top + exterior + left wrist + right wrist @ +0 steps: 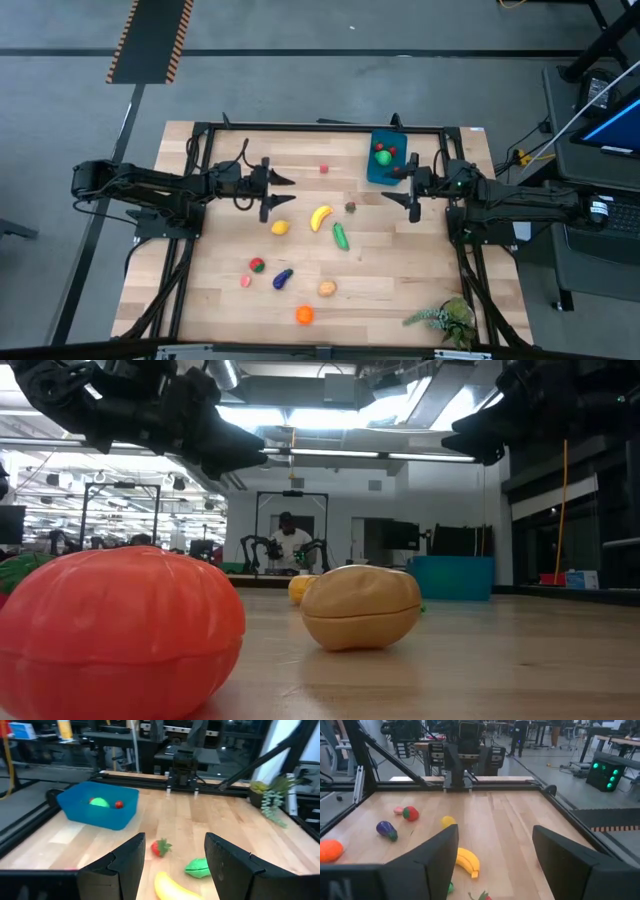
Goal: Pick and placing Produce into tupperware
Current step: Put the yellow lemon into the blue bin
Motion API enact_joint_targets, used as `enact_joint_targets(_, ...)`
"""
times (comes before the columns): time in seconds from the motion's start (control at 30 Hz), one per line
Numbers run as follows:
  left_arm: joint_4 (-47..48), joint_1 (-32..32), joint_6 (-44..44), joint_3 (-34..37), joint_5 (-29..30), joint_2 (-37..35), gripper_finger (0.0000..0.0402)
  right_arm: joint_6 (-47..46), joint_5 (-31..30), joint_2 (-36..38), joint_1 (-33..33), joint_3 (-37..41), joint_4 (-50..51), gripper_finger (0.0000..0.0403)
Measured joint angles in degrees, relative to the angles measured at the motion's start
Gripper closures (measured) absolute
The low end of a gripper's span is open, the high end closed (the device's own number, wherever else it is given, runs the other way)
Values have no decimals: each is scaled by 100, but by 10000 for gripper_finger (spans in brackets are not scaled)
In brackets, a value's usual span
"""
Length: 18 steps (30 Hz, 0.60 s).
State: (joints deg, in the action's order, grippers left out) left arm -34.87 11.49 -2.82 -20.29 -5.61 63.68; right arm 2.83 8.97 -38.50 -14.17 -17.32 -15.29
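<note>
Hovering with its fingers spread and nothing between them, the right gripper point(401, 192) stood just beside the near end of the tupperware point(385, 158) — a judgement from this alone: one piece looked to be delivered, and the step in hand was turning toward the next pick. Inside the blue box lay a green piece point(382, 156) and two small red ones point(392, 151). Just ahead of that gripper, toward the table's middle, sat the strawberry point(351, 207), then the cucumber point(340, 236) and the banana point(320, 217); the next move would call for a descent over one of these and a closing. Opposite, the left gripper point(281, 193) hung open and empty too, with the yellow lemon point(280, 227) just beside it. Farther out lay the eggplant point(283, 278), a red-green piece point(257, 265), a tan potato point(327, 288) and an orange point(304, 315) — all still on the table.
</note>
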Motion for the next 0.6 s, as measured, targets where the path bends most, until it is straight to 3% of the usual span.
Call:
enact_joint_targets(0.2,443,0,199,0,361,0,205,-261,60,0,0,0,80,146)
enact_joint_targets(0.4,854,-84,493,0,381,2,205,52,656,-12,64,0,384,146)
enact_joint_targets(0.6,983,-481,498,0,512,2,205,12,601,-323,203,0,406,146)
